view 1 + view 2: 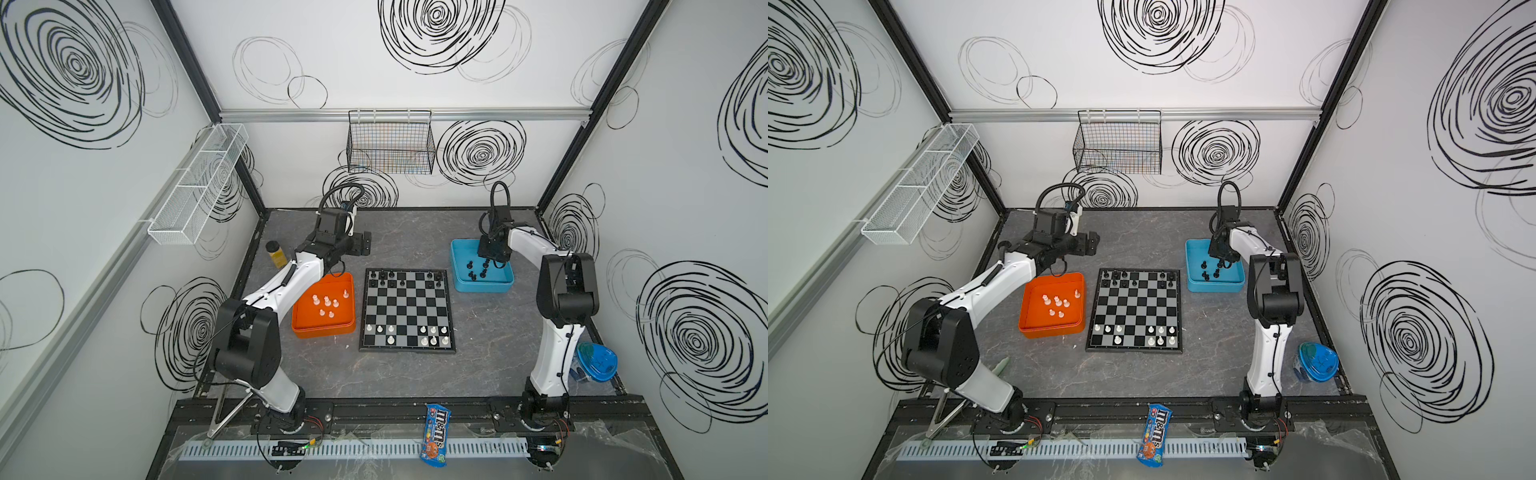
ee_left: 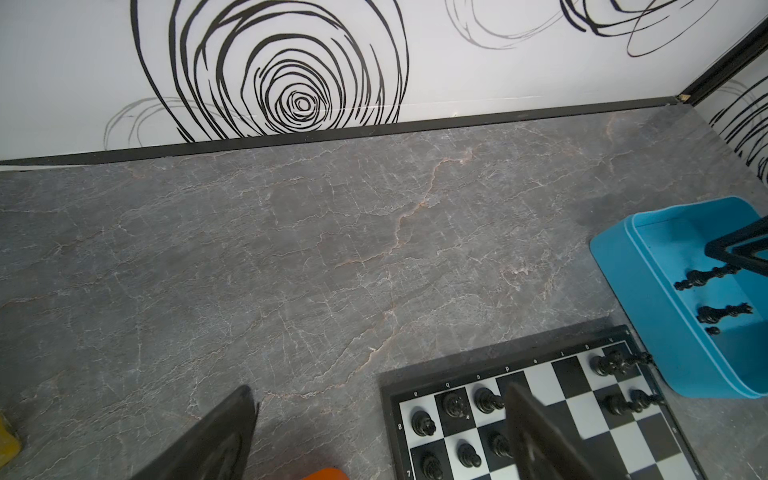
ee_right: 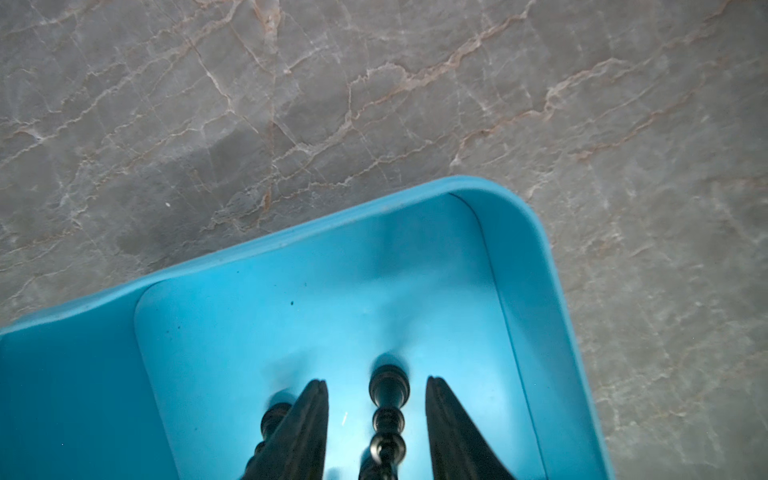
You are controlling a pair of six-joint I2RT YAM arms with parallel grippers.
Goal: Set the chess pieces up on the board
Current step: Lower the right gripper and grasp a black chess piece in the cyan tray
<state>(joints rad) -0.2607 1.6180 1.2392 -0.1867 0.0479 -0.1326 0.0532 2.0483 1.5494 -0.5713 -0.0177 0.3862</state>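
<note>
**Top views.** In both top views the board (image 1: 407, 309) lies flat at the centre of the tabletop (image 1: 415, 374). Black chess pieces (image 1: 391, 275) stand on its two far rows and white chess pieces (image 1: 428, 334) on its two near rows, with gaps in both sets. An orange tray (image 1: 324, 332) just left of the board holds several more white pieces. A blue tray (image 1: 482, 287) off the board's far right corner holds several black ones. The left gripper (image 1: 362, 243) hangs beyond the orange tray. The right gripper (image 1: 494, 262) is down inside the blue tray.

**Left wrist view.** The left gripper (image 2: 379, 388) has its jaws wide apart, over the tabletop at the far edge of the board (image 2: 478, 366). Black pieces occupy the squares nearest it. The blue tray (image 2: 615, 266) sits beyond the board's corner.

**Right wrist view.** The right gripper (image 3: 375, 380) is partly open and straddles a black piece (image 3: 387, 415) inside the blue tray (image 3: 519, 257). A gap shows on each side of the piece, so there is no contact. A second black piece (image 3: 274, 415) stands just outside one jaw.
</note>
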